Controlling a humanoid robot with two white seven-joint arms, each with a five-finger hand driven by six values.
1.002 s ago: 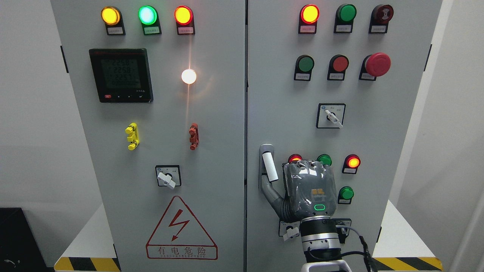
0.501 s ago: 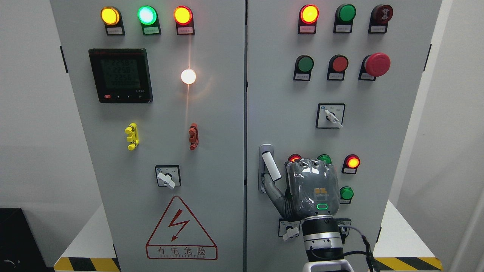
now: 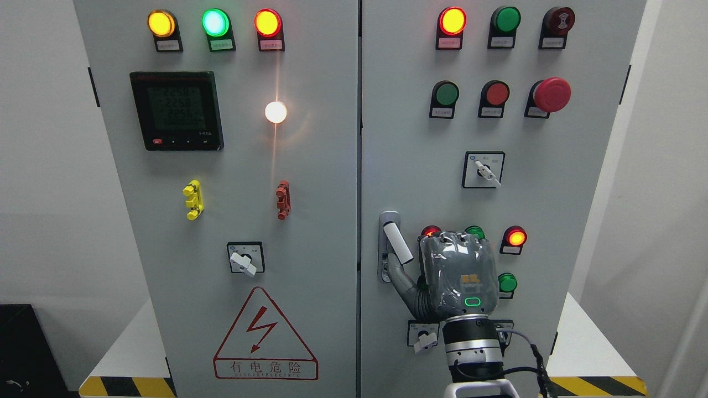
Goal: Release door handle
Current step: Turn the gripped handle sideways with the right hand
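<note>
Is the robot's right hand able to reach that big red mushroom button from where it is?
Probably yes: the right hand sits low by the door handle, and nothing blocks the bare panel up to the red mushroom button.

Plain pale walls (image 3: 44, 166) stand to either side of the grey cabinet (image 3: 310, 221), the one right of the fingers (image 3: 399, 276) in soft shadow. The cabinet rests on a white plinth (image 3: 130, 342) edged with yellow-and-black hazard stripes (image 3: 102, 386), showing below and to both sides of the fingers. A black object (image 3: 25, 354) sits far left of the fingers, low in the corner. The light is even and cool.
</note>
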